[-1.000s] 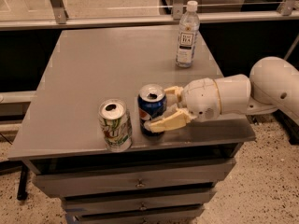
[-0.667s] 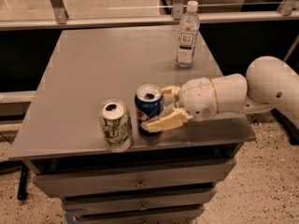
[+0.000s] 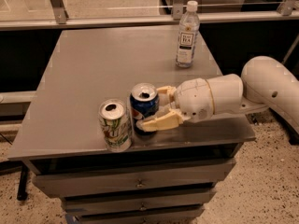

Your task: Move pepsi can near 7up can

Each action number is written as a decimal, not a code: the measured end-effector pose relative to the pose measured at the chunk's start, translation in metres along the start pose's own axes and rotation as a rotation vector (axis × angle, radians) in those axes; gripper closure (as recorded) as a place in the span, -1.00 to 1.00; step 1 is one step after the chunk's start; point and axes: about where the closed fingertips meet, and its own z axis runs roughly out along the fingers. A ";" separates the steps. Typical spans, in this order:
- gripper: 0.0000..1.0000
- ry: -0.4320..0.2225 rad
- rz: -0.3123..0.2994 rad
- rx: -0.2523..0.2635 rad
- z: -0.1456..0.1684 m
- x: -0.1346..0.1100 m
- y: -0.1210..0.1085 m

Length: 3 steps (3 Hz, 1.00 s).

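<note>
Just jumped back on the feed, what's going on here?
The gripper reaches in from the right and is opening around the pepsi can, upright near the table's front edge. The 7up can stands right beside it, on the picture's left; whether they touch is unclear. A bottle stands apart at the back.

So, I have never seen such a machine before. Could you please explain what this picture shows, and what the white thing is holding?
The white thing is a robot arm, reaching in from the right. At its end is a claw with two beige fingers, opening around a blue pepsi can, one finger behind it, one in front. The one camera looks down on a grey table from its front side; where it is mounted is not known. Just left of the blue can stands a white-and-green 7up can. At the back stands a clear bottle with a white cap.
</note>
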 end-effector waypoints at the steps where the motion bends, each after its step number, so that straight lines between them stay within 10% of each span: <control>1: -0.76 -0.002 0.001 -0.012 0.001 0.000 0.006; 3: -1.00 0.007 0.009 -0.007 -0.003 0.003 0.010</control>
